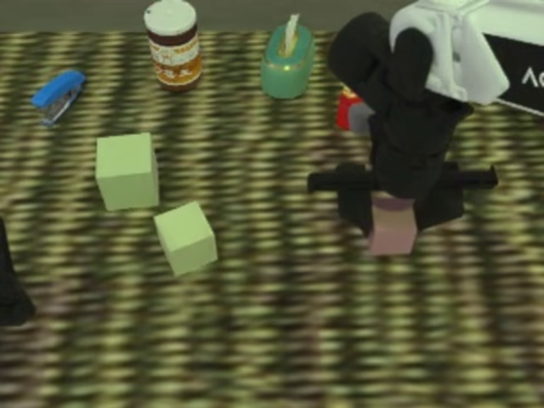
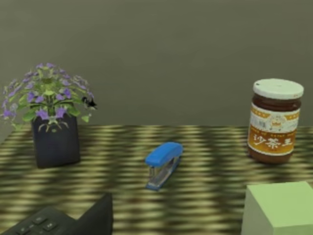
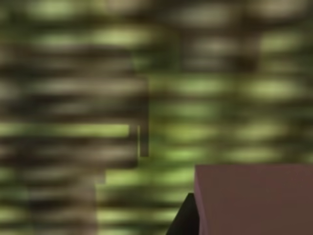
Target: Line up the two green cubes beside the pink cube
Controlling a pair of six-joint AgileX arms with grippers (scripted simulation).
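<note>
The pink cube [image 1: 393,238] sits right of the table's middle, directly under my right gripper [image 1: 393,223], whose dark fingers flank it and are shut on it. In the right wrist view one finger [image 3: 186,220] presses flush against the pink cube [image 3: 254,200]. The two green cubes lie at the left: the larger one [image 1: 127,170] behind, and the smaller one [image 1: 185,238], turned slightly, just in front and to its right. The larger green cube [image 2: 281,208] also shows in the left wrist view. My left gripper [image 1: 10,293] is parked at the left edge, open and holding nothing.
Along the back stand a blue stapler [image 1: 58,92], a brown jar with a white lid [image 1: 173,44] and a teal tissue holder [image 1: 287,61]. A red box [image 1: 347,109] is half hidden behind the right arm. A potted purple plant [image 2: 56,142] stands far left.
</note>
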